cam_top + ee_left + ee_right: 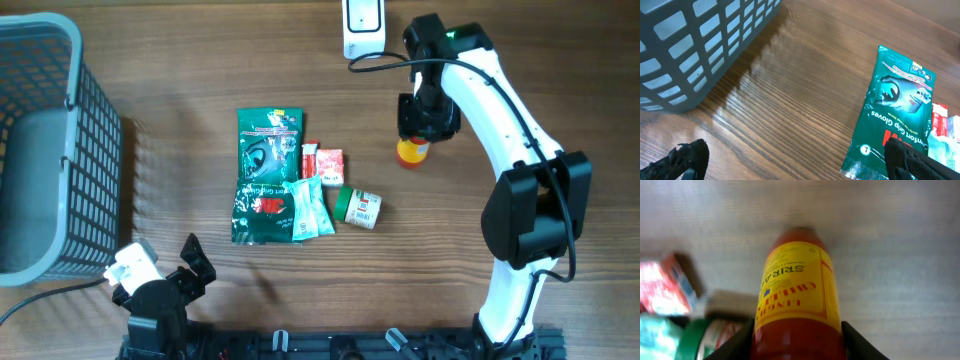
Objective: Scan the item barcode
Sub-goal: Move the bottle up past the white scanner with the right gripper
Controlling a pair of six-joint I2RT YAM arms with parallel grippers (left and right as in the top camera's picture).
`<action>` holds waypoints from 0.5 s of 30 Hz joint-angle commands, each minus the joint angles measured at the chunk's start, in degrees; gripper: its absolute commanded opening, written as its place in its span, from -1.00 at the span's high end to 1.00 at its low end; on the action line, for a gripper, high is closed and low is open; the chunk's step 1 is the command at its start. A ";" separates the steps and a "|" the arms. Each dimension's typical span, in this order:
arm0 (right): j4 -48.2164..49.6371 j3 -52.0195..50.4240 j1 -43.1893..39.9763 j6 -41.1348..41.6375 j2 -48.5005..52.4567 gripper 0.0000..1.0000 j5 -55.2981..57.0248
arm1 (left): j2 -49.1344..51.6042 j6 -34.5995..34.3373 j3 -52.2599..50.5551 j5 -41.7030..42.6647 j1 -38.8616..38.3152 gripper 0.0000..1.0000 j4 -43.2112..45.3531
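While right gripper (797, 347) clasps sriracha bottle (795, 290) of red sauce, left gripper (795, 160) wide, grey basket (100, 170) nearby

The flat green foil packet (895, 120) reads "Comfort Grip Gloves" and a circled "1". The red plastic sauce bottle (795, 295) has a yellow label reading "SRIRA", upside down.

The sriracha bottle (412, 152) sat right of centre on the table, with red sauce showing under a yellow label (the lettering read upside down in the right wrist view). The fingers of the right gripper (797, 330) flanked it closely, though whether they pressed it could not be told. Whether it stood upright or tilted was unclear. The white scanner (362, 25) stood at the far edge, apart from the bottle, beyond it and slightly left.
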 commanded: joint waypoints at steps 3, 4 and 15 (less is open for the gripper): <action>-6.88 8.83 0.00 -4.98 1.44 0.33 -12.55 | -0.42 -0.59 -0.37 -0.74 0.31 -1.00 0.11; -8.09 9.40 0.02 -4.94 1.36 0.33 -13.55 | -0.42 -0.57 -0.37 -0.74 0.31 -1.00 0.11; -10.80 9.29 0.02 0.57 0.35 0.33 -28.02 | -0.42 -0.57 -0.37 -0.74 0.31 -1.00 0.11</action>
